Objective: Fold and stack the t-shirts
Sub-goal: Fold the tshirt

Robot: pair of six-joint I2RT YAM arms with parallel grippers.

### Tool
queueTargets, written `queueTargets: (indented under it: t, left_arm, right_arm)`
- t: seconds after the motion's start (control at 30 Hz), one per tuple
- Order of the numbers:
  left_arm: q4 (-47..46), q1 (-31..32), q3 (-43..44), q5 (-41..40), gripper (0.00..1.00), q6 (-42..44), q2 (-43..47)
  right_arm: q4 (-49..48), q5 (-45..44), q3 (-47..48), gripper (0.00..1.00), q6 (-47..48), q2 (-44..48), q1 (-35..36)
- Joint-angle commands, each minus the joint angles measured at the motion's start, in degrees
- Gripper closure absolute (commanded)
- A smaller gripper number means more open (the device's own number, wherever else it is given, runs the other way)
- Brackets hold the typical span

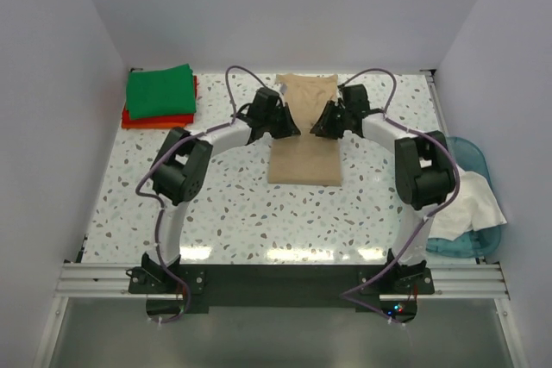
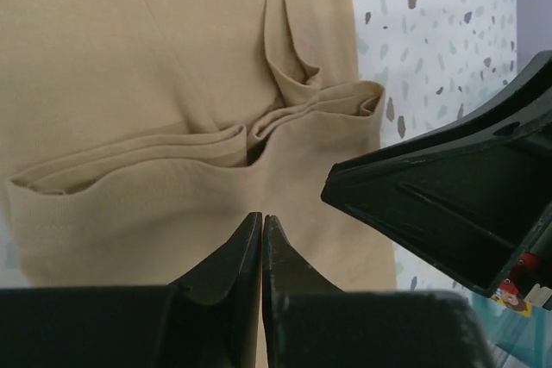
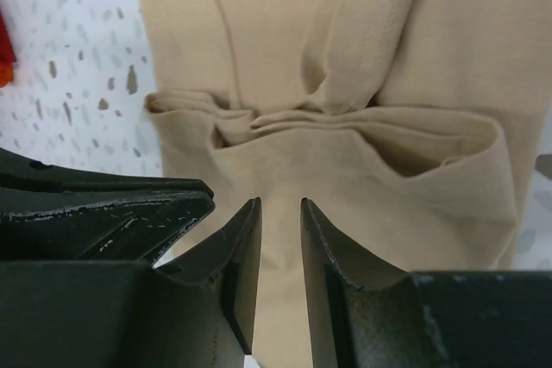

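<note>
The tan-beige t-shirt lies mid-table, partly folded, with a bunched fold edge across it in the left wrist view and the right wrist view. My left gripper hovers over its left part; its jaws are shut with nothing seen between them. My right gripper is over its right part, jaws a little open above the cloth. A folded bright green t-shirt lies on a red-orange one at the back left. A whitish t-shirt hangs crumpled from the tub.
A translucent blue plastic tub stands at the right edge of the table beside the right arm. The two grippers are close together over the tan shirt. White walls enclose the speckled tabletop on three sides.
</note>
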State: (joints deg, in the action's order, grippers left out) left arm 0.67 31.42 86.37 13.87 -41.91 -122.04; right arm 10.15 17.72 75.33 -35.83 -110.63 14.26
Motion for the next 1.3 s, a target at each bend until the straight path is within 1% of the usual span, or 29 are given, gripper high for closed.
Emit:
queueTargets:
  t: [0.0, 0.13, 0.27, 0.43, 0.5, 0.57, 0.63, 0.67, 0.73, 0.97, 1.17, 1.27]
  left_arm:
    - [1.4, -1.2, 5.0, 1.4, 0.92, 3.0, -3.9]
    - [1.5, -3.1, 5.7, -0.2, 0.91, 2.9, -6.5]
    - [0.9, -4.9, 3.2, -1.4, 0.89, 1.7, -7.2]
    - [0.2, -5.1, 0.6, -2.8, 0.89, -0.4, -7.1]
    - [0.5, -5.1, -0.4, -4.5, 0.89, -1.2, -6.5]
    - [0.2, -5.1, -2.7, -5.5, 0.89, -2.5, -5.6]
    - [0.3, -5.1, -5.8, -7.0, 0.89, -4.0, -3.9]
    - [-1.7, -5.0, -6.8, -7.4, 0.92, -4.6, -3.3]
    - [-2.2, -5.0, -9.9, -8.6, 0.93, -6.4, -1.6]
    - [-6.0, -4.0, -21.0, -10.9, 0.94, -9.8, 5.3]
    - [-8.9, -2.9, -32.6, -13.4, 0.95, -12.5, 14.0]
    - [-9.5, -1.7, -38.9, -16.1, 0.95, -13.4, 21.1]
  right_arm:
    - [2.2, 0.8, 5.3, 0.72, 2.6, -3.4, -1.2]
    - [1.3, 2.8, 6.2, 0.72, 1.4, -8.3, -3.9]
    - [-0.8, 6.1, 5.3, 0.73, -0.8, -10.7, -7.2]
    - [-1.0, 5.9, 4.3, 0.74, -1.7, -11.7, -7.6]
    - [-1.7, 5.5, 3.1, 0.74, -2.1, -11.4, -7.7]
    - [-2.3, 5.3, 2.4, 0.74, -2.3, -11.0, -7.6]
    - [-2.1, 5.1, 1.6, 0.74, -2.1, -10.9, -7.3]
    - [-1.9, 5.1, 1.4, 0.75, -2.1, -10.8, -7.1]
    - [-2.0, 4.9, 0.1, 0.75, -1.9, -10.2, -6.4]
    - [-3.5, 4.5, -6.0, 0.76, -1.3, -6.6, -3.4]
    - [-5.5, 4.2, -13.1, 0.76, -1.5, -1.6, 0.4]
    - [-6.4, 4.1, -17.8, 0.76, -1.4, 1.7, 2.2]
